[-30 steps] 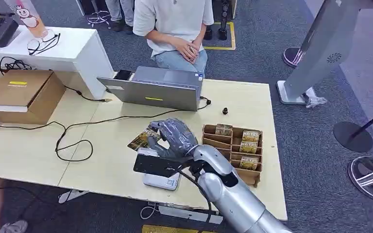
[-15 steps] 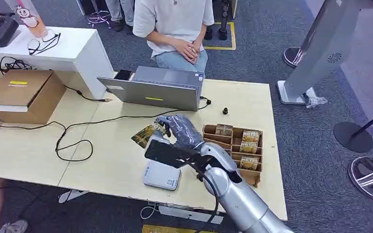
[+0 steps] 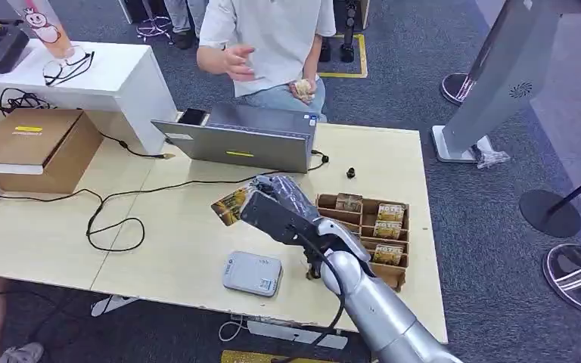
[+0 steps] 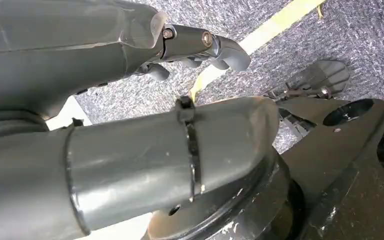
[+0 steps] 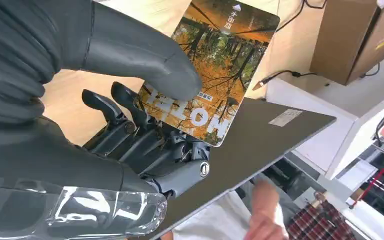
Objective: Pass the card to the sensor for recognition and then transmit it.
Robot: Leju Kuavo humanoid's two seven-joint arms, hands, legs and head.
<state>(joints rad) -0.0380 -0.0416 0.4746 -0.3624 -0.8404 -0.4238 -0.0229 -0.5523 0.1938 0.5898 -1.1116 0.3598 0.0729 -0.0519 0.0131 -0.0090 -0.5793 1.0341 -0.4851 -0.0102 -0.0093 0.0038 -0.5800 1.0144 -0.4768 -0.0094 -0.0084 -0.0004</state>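
One card [image 3: 233,204], pinched between thumb and fingers of the right robot hand [image 3: 281,198], sits above the surface between sensor [image 3: 252,273] and laptop [image 3: 242,138]; best to extend it level toward the person's raised hand [image 3: 236,62], loosening only once they grip it.

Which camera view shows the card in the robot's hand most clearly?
The right wrist view: the card is close, its autumn forest print and lettering sharp, with the right hand pinching it under the thumb. In the head view the card is small and partly hidden behind that hand.
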